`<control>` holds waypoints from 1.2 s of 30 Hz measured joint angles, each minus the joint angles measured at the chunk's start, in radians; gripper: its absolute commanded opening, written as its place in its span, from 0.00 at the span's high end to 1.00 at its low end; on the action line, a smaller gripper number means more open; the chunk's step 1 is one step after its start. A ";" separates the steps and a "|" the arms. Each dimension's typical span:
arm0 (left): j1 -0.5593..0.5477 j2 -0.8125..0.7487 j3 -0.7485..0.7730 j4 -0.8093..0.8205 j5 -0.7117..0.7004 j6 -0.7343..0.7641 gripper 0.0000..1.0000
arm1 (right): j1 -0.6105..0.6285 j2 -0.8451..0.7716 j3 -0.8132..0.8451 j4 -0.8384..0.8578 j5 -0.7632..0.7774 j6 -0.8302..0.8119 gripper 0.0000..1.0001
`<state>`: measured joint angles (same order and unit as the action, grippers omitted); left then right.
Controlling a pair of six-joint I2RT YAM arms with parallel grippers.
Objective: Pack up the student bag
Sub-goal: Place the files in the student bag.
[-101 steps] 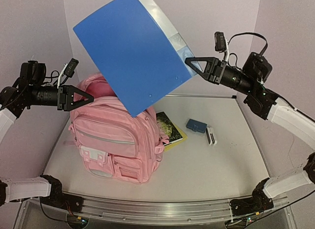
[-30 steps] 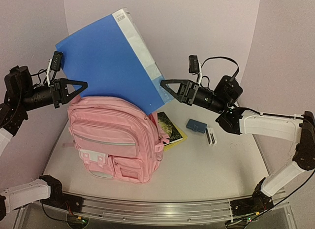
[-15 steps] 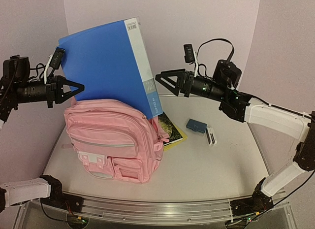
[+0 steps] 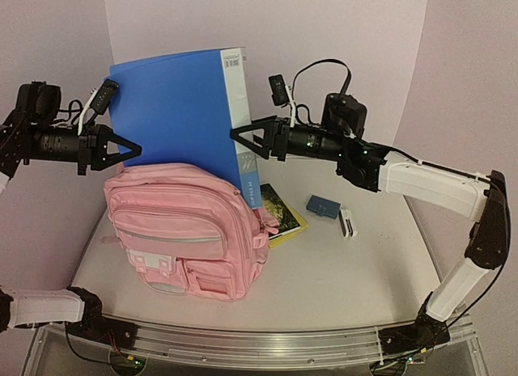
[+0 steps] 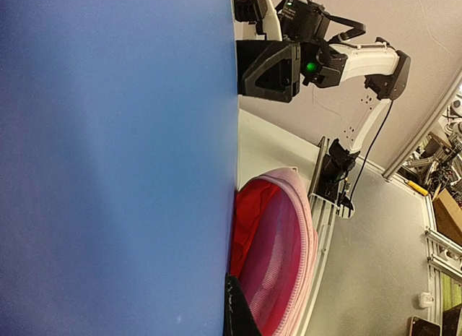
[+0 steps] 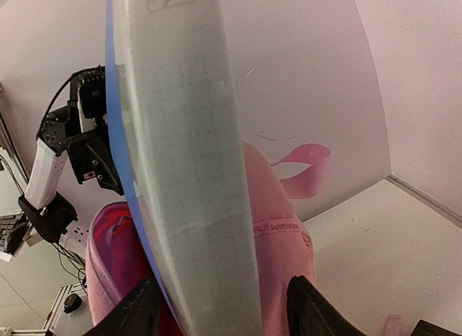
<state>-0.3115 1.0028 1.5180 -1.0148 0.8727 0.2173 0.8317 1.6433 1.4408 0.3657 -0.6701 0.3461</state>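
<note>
The pink backpack [image 4: 190, 230] stands upright on the table [image 4: 364, 271], top open, with a big blue folder [image 4: 174, 117] standing on end in the opening and rising well above it. Above the backpack's left side the left gripper [image 4: 133, 149] is beside the folder's face, fingers pressed together; above its right side the right gripper [image 4: 241, 140] has its fingers spread either side of the pale spine. A book [image 4: 282, 213] lies against the backpack's right, a small blue case [image 4: 322, 205] beyond.
</note>
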 measured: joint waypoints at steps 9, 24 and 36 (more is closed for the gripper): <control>0.005 -0.012 -0.013 0.014 -0.093 -0.019 0.36 | 0.058 0.007 -0.005 0.003 0.047 -0.034 1.00; 0.004 -0.108 -0.105 0.118 -0.252 -0.123 0.06 | 0.166 0.016 -0.110 0.223 0.221 -0.024 1.00; 0.003 -0.129 -0.107 0.117 -0.406 -0.177 0.00 | 0.173 0.014 -0.238 0.191 0.222 -0.027 0.82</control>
<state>-0.3080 0.8734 1.4109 -0.8974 0.4671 0.0402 1.0046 1.6574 1.2025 0.5564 -0.4482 0.3192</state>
